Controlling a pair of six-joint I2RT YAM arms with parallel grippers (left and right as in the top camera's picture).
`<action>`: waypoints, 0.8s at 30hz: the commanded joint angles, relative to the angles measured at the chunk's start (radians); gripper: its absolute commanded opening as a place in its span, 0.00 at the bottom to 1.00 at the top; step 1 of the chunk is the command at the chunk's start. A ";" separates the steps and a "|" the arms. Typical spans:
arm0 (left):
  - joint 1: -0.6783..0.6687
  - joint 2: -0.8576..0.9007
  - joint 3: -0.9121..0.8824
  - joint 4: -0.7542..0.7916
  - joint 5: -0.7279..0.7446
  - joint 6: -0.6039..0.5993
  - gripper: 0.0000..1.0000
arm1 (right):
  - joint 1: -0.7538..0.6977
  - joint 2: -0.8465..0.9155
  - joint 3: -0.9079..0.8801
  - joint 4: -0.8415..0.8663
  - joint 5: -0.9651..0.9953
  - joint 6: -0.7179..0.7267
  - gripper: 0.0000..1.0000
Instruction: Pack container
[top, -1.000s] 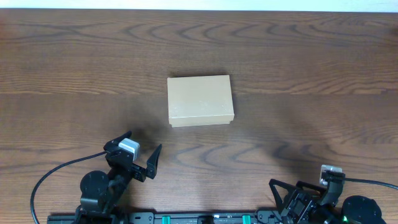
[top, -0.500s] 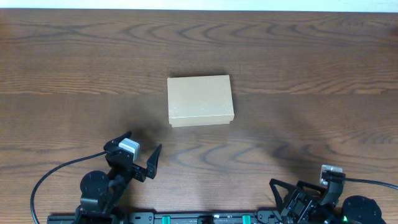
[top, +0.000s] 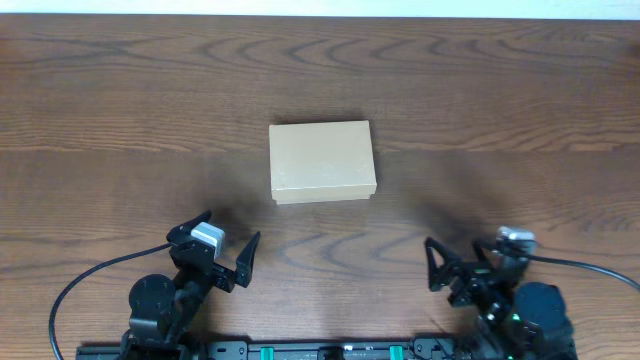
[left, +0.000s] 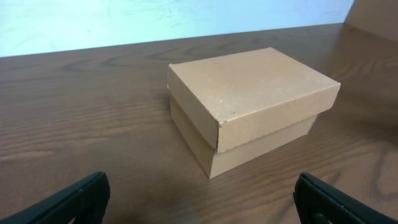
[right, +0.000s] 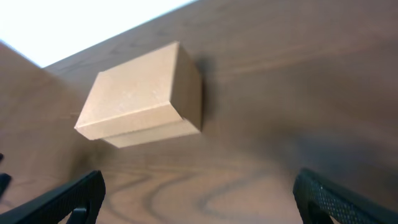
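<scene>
The container (top: 322, 161) is a small tan cardboard box with its lid shut, standing on the wooden table near the middle. It also shows in the left wrist view (left: 252, 106) and in the right wrist view (right: 143, 96). My left gripper (top: 228, 244) is open and empty, near the front edge, below and left of the box. My right gripper (top: 458, 262) is open and empty, near the front edge, below and right of the box. Neither gripper touches the box.
The wooden table (top: 500, 110) stretches bare around the box. A black cable (top: 75, 285) runs from the left arm at the front left. Another cable (top: 600, 270) runs from the right arm at the front right.
My right arm has moved forward toward the box. The left arm and the box have not moved.
</scene>
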 joint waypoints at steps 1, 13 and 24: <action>0.007 -0.008 -0.024 -0.005 -0.011 0.010 0.95 | 0.062 -0.062 -0.109 0.079 0.034 -0.135 0.99; 0.007 -0.008 -0.024 -0.005 -0.011 0.010 0.95 | 0.121 -0.119 -0.335 0.117 0.034 -0.146 0.99; 0.007 -0.008 -0.024 -0.005 -0.011 0.010 0.95 | 0.125 -0.118 -0.335 0.114 0.029 -0.145 0.99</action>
